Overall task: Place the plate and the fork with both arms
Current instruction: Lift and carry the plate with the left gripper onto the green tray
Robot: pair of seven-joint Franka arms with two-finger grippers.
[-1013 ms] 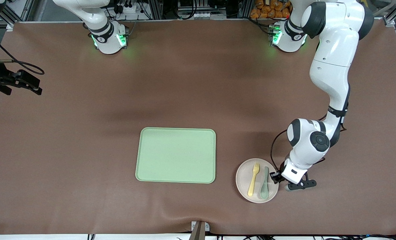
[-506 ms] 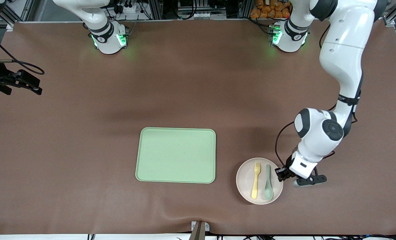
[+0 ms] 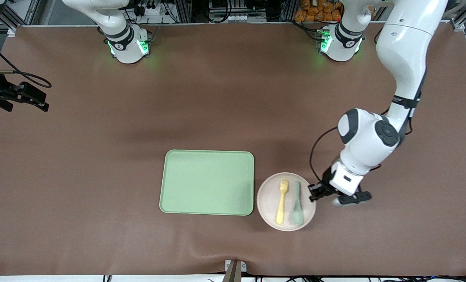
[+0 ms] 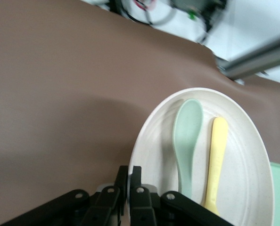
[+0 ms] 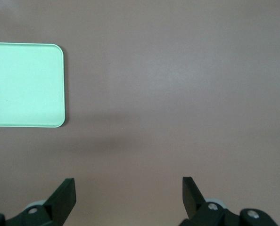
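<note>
Surface: brown mat [image 3: 99, 196] covers the whole table; metal frame and cables along the robots' edge.
Plate: pale beige-pink plate [image 3: 268, 203], nearest the front camera, just beside the green tray's edge toward the left arm's end; cannot tell if it touches or overlaps the tray.
Fork: yellow fork [image 3: 281, 201] lies in the plate, long axis running near-to-far, tines at the farther end.
Spoon: grey-green spoon [image 3: 297, 203] lies parallel beside the fork, on the side toward the left gripper.
Left gripper: left gripper [image 3: 316, 192] is at the plate's rim on the side toward the left arm's end; left wrist view shows its fingers [image 4: 136, 188] pinched tight on that rim.
Tray: light-green tray [image 3: 206, 182] a bit farther from the camera than the plate, mid-table, nothing on it.
Key relation: tray lies straight across the plate from the left gripper, so the coming carry prob. runs toward the right arm's end.
Right gripper: right gripper [image 5: 129, 193] waits over bare mat at the right arm's end, fingers spread wide, holding nothing.
</note>
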